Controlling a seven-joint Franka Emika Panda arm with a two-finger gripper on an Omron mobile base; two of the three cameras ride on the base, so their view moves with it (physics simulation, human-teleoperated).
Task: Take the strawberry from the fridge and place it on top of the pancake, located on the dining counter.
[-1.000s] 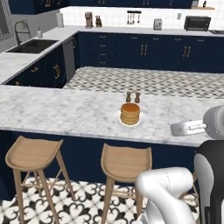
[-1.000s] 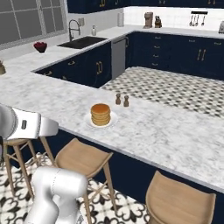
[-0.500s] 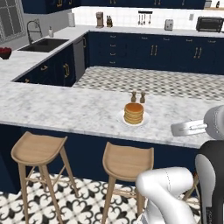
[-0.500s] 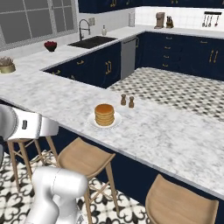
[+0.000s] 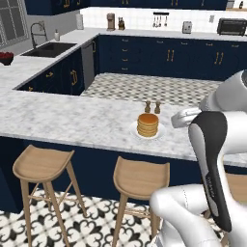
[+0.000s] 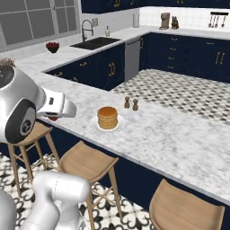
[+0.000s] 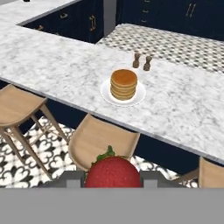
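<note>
While clamped on the strawberry (image 7: 113, 172), pincer (image 7: 113, 178) angled down toward the pancake (image 7: 124, 83).

Navy base cabinets (image 5: 164, 55) with gold handles run along back wall and left wall. White tile backsplash (image 5: 140, 19) behind back worktop. Black sink (image 5: 48, 48) with tall tap set in left worktop, window (image 6: 40, 20) above it, grey panes. Floor: grey-and-white checker tile (image 5: 149, 89) inside kitchen, black-and-white floral tile (image 5: 96, 219) on near side. Saddle-seated wooden stools (image 5: 43, 166) stand on floral tile. Toaster oven (image 5: 231, 26) at far right end of back worktop. Light even, soft.
</note>
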